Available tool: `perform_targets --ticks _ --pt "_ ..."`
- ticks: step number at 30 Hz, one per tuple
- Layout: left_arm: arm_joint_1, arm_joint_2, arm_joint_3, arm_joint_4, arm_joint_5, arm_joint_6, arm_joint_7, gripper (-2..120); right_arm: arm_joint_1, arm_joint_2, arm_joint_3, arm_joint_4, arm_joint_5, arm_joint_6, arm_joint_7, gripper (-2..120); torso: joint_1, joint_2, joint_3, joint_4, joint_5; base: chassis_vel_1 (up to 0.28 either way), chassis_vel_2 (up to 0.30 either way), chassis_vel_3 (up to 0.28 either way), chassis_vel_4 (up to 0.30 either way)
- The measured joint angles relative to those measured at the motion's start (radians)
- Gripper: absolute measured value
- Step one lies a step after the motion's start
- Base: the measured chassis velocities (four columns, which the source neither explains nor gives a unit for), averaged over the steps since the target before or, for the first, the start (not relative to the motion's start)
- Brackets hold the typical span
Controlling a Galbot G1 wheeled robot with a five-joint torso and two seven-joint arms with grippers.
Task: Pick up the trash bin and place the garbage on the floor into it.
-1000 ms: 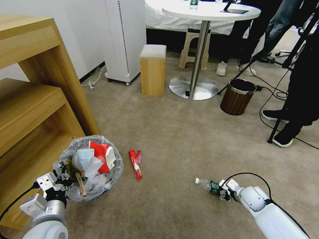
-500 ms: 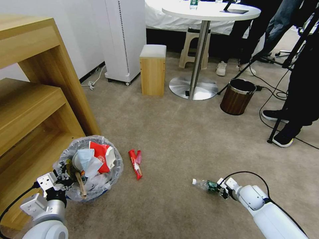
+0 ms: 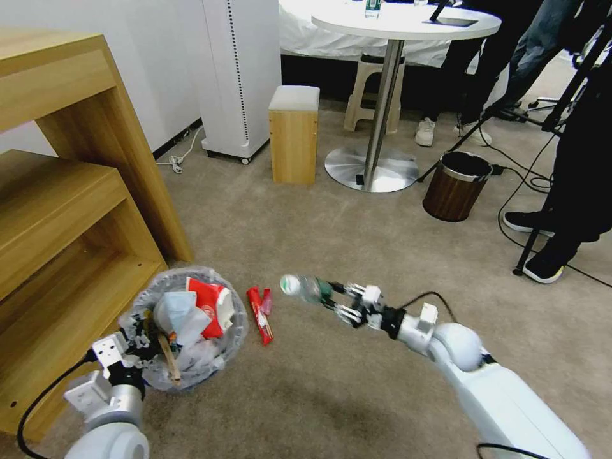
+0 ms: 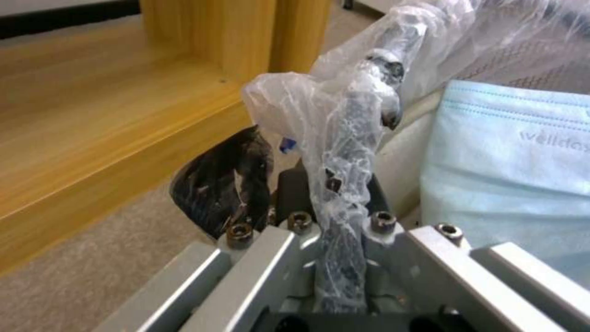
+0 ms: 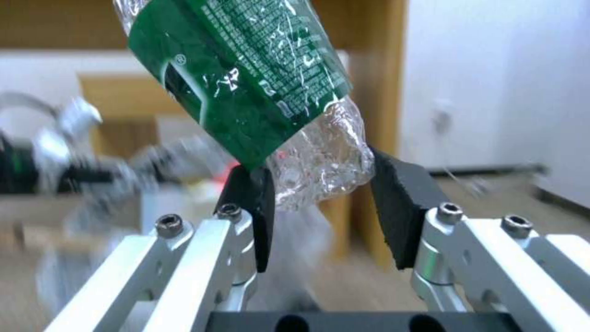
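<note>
My left gripper (image 3: 131,349) is pinched on the lined rim of the trash bin (image 3: 185,325), holding it near the wooden shelf so its mouth faces up for a drop. Red wrappers (image 3: 259,312) lie on the floor (image 3: 357,242) just beside it. My right gripper (image 3: 338,303) clamps the clear bottle (image 3: 305,288) by its base, cap toward the bin, carried above the carpet.

Even bright indoor light, soft shadows, blurred right-wrist background, wide-angle bending.

arms: glossy white shells | grippers: silver linkage, black pads (image 5: 398,210), hex screws | cable: black, seemingly looped
</note>
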Motion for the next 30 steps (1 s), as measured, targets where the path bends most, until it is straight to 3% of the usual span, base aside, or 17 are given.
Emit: perform_targets --ticks 7,15,29,30 --pt "-0.004 -0.001 0.012 -0.026 0.008 0.004 -0.002 1 0.125 0.079 -0.162 -0.020 0.098 -0.016 0.025 33 0.000 0.000 0.000 0.0001 0.0001 0.000 0.000 0.000 0.000" --pt "0.004 -0.012 0.064 -0.055 0.044 0.007 -0.003 1 0.211 0.114 -0.300 -0.057 0.081 -0.029 0.041 33 0.000 0.000 0.000 -0.0002 0.0001 0.000 0.000 0.000 0.000" --pt "0.019 -0.020 0.079 -0.090 0.063 0.009 -0.003 1 0.237 0.145 -0.338 -0.133 0.030 -0.042 0.099 33 0.000 0.000 0.000 -0.0001 0.0002 0.000 0.000 0.000 0.000" --pt "0.020 -0.020 0.080 -0.092 0.064 0.009 -0.003 1 0.237 0.142 -0.337 -0.133 0.026 -0.044 0.100 37 0.000 0.000 0.000 -0.0001 0.0001 0.000 0.000 0.000 0.000"
